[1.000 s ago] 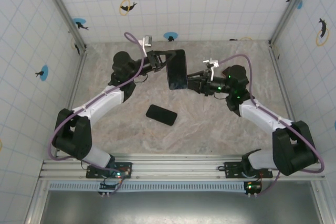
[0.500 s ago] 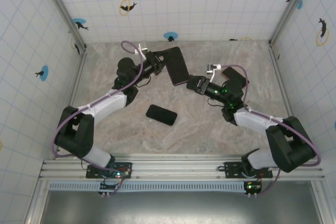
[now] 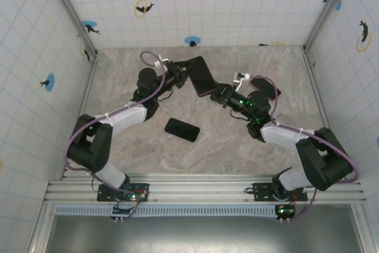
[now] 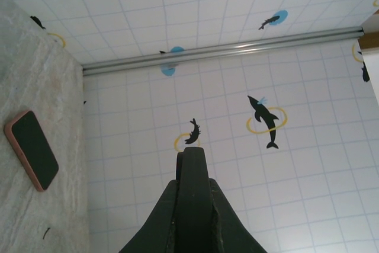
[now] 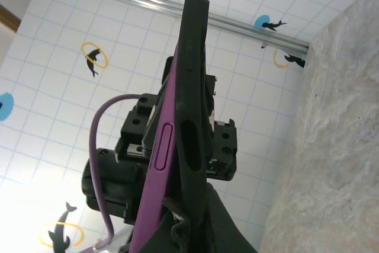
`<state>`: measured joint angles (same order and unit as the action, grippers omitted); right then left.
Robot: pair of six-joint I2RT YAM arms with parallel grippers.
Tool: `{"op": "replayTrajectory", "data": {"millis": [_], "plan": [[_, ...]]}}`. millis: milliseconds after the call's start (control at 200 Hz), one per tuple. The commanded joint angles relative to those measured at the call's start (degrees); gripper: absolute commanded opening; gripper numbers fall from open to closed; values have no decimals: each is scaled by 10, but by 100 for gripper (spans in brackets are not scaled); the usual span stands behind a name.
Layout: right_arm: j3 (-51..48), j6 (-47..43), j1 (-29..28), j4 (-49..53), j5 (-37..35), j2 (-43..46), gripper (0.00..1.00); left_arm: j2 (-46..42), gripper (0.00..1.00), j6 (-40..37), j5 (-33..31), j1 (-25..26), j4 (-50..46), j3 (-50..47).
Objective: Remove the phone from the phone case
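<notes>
So, a spare handset lies flat on the table just below the action, with nothing else close. The phone case, purple phone inside, hangs tilted mid-air over the back half. The left gripper is clamped on one end. The right gripper, half-open a second ago, has now pinched the opposite corner. Plenty of bare marble all round, walls well off.

Case: held between left gripper fingers at one end, right gripper fingers at the other.
Phone: laid on the table, below both fingertips, nearer the bases.
</notes>
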<state>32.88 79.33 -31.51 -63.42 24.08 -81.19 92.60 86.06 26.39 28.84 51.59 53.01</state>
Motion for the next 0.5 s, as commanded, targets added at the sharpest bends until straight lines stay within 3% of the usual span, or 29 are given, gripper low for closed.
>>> {"op": "replayTrajectory", "data": {"millis": [0,235,445,495], "plan": [[-10,18,-3,-58,-13,5,0,15,16,7,8,3,27,2],[-24,40,0,-92,-37,-4,0,24,53,9,15,3,16,12],[-32,37,5,-108,-60,-4,0,20,69,-7,11,3,-25,19],[-32,31,7,-110,-67,-2,0,17,76,-9,9,3,-33,15]]}}
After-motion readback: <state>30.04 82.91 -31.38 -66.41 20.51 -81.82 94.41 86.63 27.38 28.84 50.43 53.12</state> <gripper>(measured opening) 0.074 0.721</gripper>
